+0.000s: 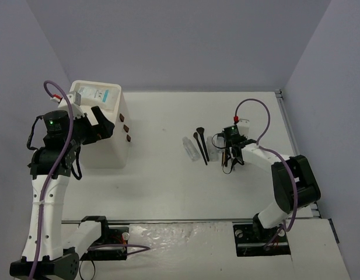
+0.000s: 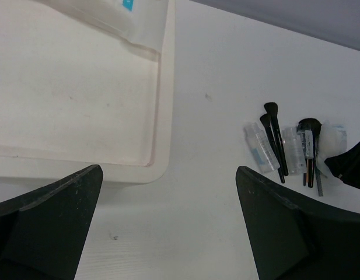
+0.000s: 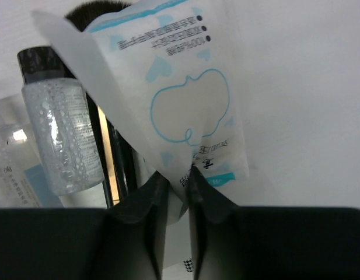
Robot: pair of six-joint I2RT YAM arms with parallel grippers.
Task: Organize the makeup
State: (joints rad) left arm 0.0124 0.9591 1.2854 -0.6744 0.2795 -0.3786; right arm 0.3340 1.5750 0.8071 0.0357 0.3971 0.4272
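Observation:
My right gripper (image 3: pixel 178 181) is shut on the lower edge of a flat white packet with a teal-blue label (image 3: pixel 180 99), which stands up over the makeup pile. Beside it lie a clear tube with a black cap (image 3: pixel 60 134), a black brush (image 3: pixel 101 9) and a brown stick (image 3: pixel 107 163). In the top view the right gripper (image 1: pixel 232 147) is at the right end of the pile, with thin black brushes (image 1: pixel 200 143) and clear tubes (image 1: pixel 191 149) to its left. A second packet (image 1: pixel 95 93) lies on the box top. My left gripper (image 2: pixel 168 221) is open and empty over the box's front edge.
The large white box (image 1: pixel 109 149) with dark red knobs (image 1: pixel 125 127) stands at the left. Its flat top (image 2: pixel 69 99) has a raised rim. Grey walls close the table at the back and both sides. The table's right edge carries a metal rail (image 1: pixel 285 116).

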